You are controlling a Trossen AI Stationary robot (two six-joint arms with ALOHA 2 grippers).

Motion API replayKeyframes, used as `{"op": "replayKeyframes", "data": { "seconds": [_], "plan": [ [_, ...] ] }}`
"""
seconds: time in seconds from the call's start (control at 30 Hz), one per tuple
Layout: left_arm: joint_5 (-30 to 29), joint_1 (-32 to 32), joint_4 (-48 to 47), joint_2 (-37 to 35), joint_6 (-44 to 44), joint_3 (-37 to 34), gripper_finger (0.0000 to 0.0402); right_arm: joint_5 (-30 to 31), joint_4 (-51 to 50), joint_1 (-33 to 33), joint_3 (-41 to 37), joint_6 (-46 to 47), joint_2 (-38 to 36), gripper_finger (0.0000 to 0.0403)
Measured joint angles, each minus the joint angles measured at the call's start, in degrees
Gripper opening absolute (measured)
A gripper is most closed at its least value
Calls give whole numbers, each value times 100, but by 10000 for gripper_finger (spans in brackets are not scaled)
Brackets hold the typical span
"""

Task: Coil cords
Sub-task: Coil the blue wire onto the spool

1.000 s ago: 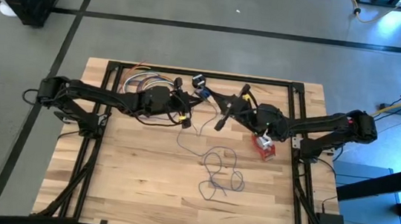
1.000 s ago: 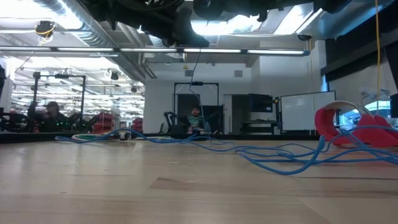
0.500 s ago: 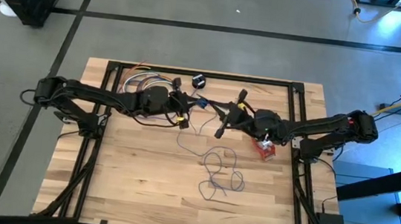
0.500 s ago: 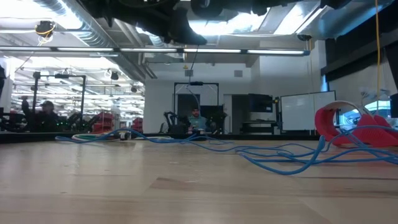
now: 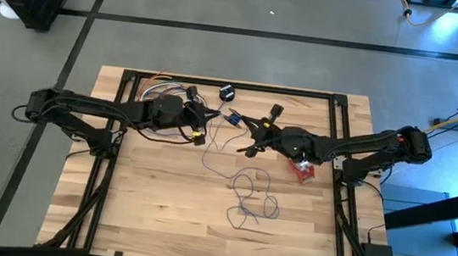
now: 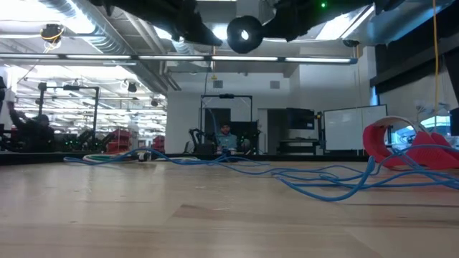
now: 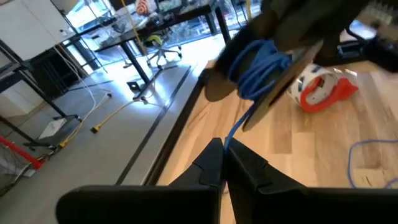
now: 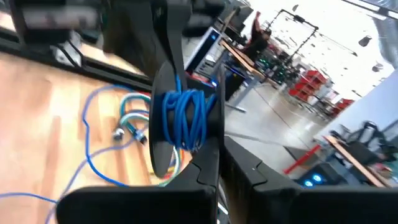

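Note:
The thin blue cord lies in loose loops (image 5: 252, 194) on the wooden table and runs up to a tight coil (image 5: 234, 118) held in the air. My right gripper (image 5: 242, 123) is shut at that coil (image 8: 183, 121). My left gripper (image 5: 208, 131) is shut on the cord strand just beside the coil. A small black round puck (image 5: 227, 91) lies by the table's far edge. A black round disc (image 6: 244, 32) shows high in the low view. The red-and-white tape dispenser lies on the table under my right arm. My left gripper pinches one strand of the blue cord (image 7: 227, 138) between its two fingertips, coming level from the table's left. The strand runs a short way from the fingertips to the coil (image 7: 258, 62). My right gripper holds the coil (image 8: 186, 130) at its fingertips, coming level from the table's right. The coil is lifted clear of the table. The windings sit between dark flat pieces and hide what the fingers close on.
A bunch of coloured cables (image 5: 160, 93) lies at the far left of the table under my left arm. The black frame rails (image 5: 334, 101) run along the table's far and side edges. Bare wood (image 5: 145, 196) lies toward the near edge, left of the loops.
My left gripper has drawn back toward the table's left edge. My right gripper has moved lower with the coil, which has come away from the puck toward the table's near side. The black round disc has come into the low view.

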Motion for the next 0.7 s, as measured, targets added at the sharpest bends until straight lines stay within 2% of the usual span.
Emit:
{"op": "replayKeyframes", "data": {
  "seconds": [0.27,0.53,0.7],
  "plan": [
    [-56,-82,0,-201,-8,2,9,158,-694,-175,-2,-109,7,12],
    [175,-225,-38,-199,-554,4,3,-119,-733,-518,-2,337,41,12],
    [185,-282,-209,-267,-349,4,12,-197,-700,-564,-2,355,66,12]
  ]
}}
